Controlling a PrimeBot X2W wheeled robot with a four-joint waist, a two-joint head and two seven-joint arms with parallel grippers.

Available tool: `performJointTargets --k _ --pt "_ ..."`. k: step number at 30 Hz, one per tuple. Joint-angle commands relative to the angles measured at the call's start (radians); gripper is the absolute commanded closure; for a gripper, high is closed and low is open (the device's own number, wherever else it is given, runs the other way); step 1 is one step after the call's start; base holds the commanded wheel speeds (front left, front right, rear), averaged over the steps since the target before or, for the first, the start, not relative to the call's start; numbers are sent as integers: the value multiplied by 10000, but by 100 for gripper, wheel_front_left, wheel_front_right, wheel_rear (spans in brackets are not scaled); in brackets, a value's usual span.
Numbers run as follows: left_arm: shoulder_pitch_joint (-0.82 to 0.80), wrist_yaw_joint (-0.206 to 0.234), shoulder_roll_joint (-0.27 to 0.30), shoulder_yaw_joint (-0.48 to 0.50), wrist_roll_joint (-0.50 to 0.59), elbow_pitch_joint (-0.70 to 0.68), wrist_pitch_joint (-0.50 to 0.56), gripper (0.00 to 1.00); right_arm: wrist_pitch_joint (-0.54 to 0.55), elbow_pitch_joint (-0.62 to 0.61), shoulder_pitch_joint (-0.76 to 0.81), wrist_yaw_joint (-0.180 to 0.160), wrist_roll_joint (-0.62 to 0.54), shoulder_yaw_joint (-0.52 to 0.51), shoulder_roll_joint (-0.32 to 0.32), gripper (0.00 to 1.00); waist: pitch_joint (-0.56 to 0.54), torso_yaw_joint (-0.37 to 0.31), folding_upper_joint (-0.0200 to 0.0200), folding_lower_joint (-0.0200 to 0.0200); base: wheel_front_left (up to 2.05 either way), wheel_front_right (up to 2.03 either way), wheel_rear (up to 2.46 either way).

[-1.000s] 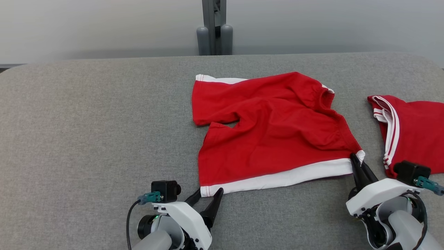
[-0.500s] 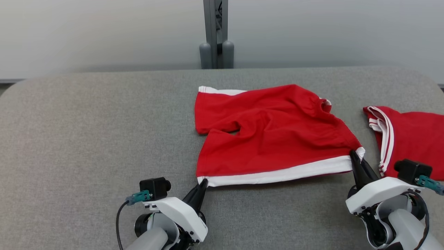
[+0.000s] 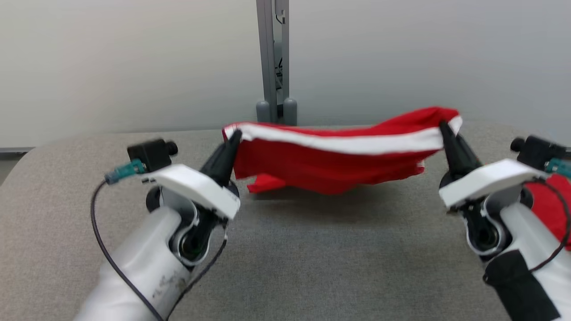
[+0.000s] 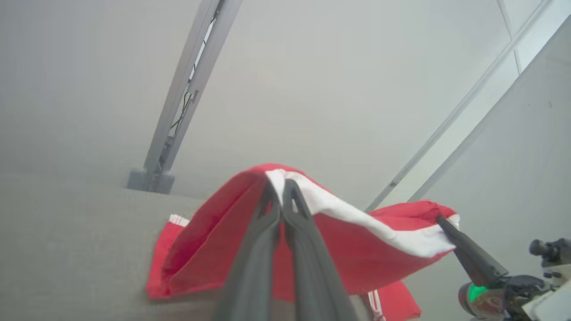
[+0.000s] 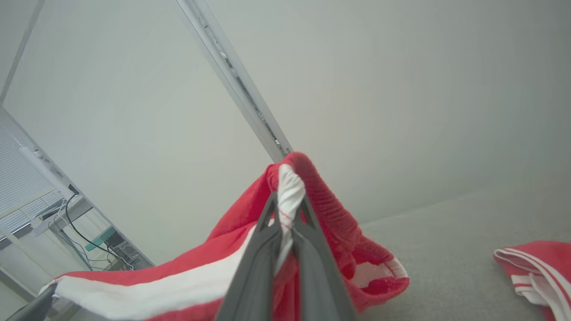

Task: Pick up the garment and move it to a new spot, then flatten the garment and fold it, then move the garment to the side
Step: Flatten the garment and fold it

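While the left gripper [image 3: 236, 133] and right gripper [image 3: 442, 125] each pinch shut on a corner of the white band [image 3: 339, 142], the shorts [image 3: 330, 171] hang stretched between them above the table [image 3: 285, 249]. Carry both ends level and evenly spaced, with the low edge clear until placement.

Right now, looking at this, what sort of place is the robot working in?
Probably a lab or test room, not a home: a padded grey table against a bare pale wall, a metal post behind it, and a desk with loose cables off to one side.
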Motion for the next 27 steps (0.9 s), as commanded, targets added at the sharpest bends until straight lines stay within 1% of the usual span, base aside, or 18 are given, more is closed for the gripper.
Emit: performJointTargets --k 1,4,9,13,17,18,20,22,25,27 --pt "-320 181 75 260 -241 -373 91 100 63 43 -397 5 18 14 -184 100 -133 -9 0 0 0 0 0" --pt "-667 561 284 749 -470 -981 64 100 288 285 -946 5 253 -200 -47 100 -227 -8 0 0 0 0 0" --pt "-909 1213 439 1356 -576 -1719 -192 100 810 726 -1726 4 805 -848 254 100 -267 -5 0 0 0 0 0" --pt "-821 1519 459 1595 -737 -2146 -176 100 1248 939 -2202 4 937 -1079 513 100 -118 -62 0 0 0 0 0" --pt "-1068 1850 540 1679 -831 -2178 97 100 1644 1226 -2790 4 733 -1037 641 100 248 -120 0 0 0 0 0" --pt "-1068 1850 540 1679 -831 -2178 97 100 1644 1226 -2790 4 733 -1037 641 100 248 -120 0 0 0 0 0" --pt "-1350 1996 598 1734 -848 -2024 300 100 1831 1479 -3228 4 711 -1129 679 100 533 -133 0 0 0 0 0" --pt "-1895 2110 612 1806 -867 -1855 545 100 1994 1793 -3913 4 638 -1264 655 100 1050 -139 0 0 0 0 0" --pt "-3083 2223 771 1848 -546 -1480 742 100 2059 2267 -5262 4 420 -1424 610 100 2072 -138 0 0 0 0 0" --pt "-3980 2256 669 1798 -325 -1123 788 100 2025 2504 -6301 4 202 -1402 624 100 2788 -108 0 0 0 0 0"
